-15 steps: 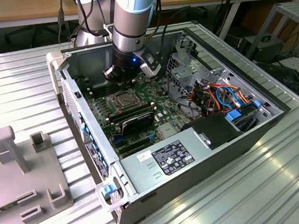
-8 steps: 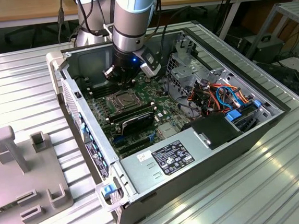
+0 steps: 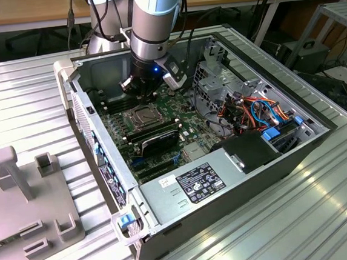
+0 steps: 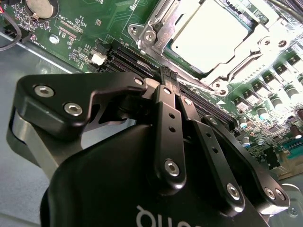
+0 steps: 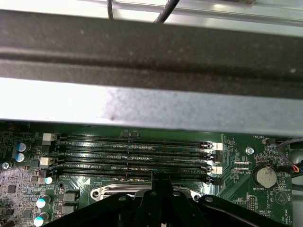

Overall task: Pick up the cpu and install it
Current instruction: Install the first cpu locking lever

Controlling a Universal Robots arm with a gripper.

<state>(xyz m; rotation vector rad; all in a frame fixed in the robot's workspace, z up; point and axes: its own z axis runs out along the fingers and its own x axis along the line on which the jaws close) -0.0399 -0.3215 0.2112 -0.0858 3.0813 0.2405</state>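
The arm is reaching down into an open computer case (image 3: 297, 155) that is lying on its side on the ribbed metal counter (image 3: 30, 88). The pincer (image 4: 169, 75) is hanging just above the green motherboard (image 4: 80, 33), its two black fingers (image 4: 166, 101) pressed together with nothing between them. Their tips are sitting over the edge of the memory slots (image 5: 132, 153), right beside the socket frame (image 4: 156, 35).

The cpu (image 4: 213, 35) is lying flat inside that hinged metal socket frame, silvery top facing up, just beyond the fingertips and apart from them. In the exterior view the cpu (image 3: 140, 116) is sitting directly below the arm's wrist, with a long black card (image 3: 156, 140) lying just beside it on the side nearer the power supply (image 3: 196, 186).

A grey fixture block (image 3: 31, 203) is resting on the counter at the exterior view's left, well apart from the case.
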